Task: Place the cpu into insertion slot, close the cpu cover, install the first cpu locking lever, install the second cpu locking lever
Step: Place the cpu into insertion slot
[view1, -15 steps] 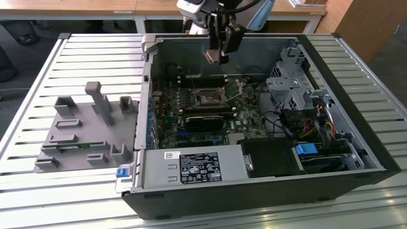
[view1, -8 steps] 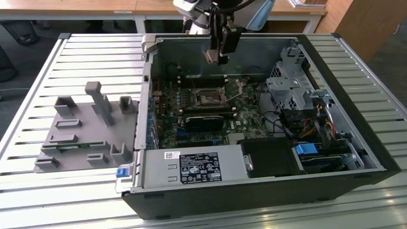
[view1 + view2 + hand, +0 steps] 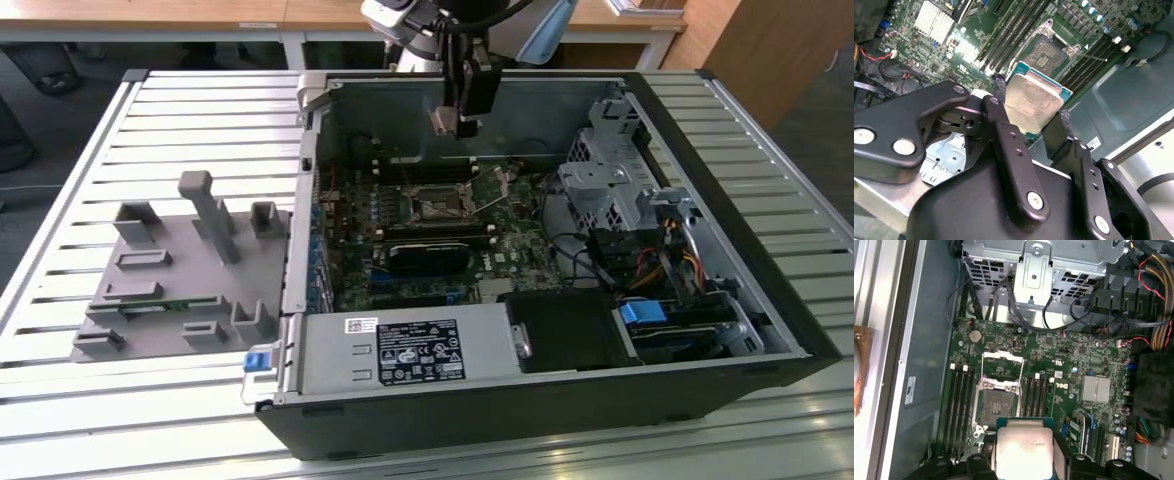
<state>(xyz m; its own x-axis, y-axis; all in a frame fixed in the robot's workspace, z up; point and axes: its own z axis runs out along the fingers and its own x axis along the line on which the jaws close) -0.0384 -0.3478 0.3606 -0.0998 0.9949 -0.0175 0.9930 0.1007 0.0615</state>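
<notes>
The cpu (image 3: 1024, 447) is clamped by the gripper (image 3: 1030, 104) and held in the air, apart from the insertion slot (image 3: 996, 405). The slot is flanked by memory slots (image 3: 960, 400); the cpu cover (image 3: 1001, 362) is swung open.

Up close, cpu (image 3: 1036, 100): brushed silvery-tan metal lid, dull sheen, green laminate edge. Black pincer (image 3: 1030, 105): matt links, bright metal screw heads. Dark insertion slot (image 3: 996, 402): matt centre, bare metal rim. Thin cpu cover (image 3: 1003, 355): shiny metal frame. Green circuit board (image 3: 1054, 347): glossy. Pale heatsink (image 3: 1096, 388): finned metal. Black case (image 3: 561, 410): matt outside, grey sheet metal inside. Ribbed worktop (image 3: 80, 420): satin metal slats. Grey fixture (image 3: 160, 290): matt plastic.
</notes>
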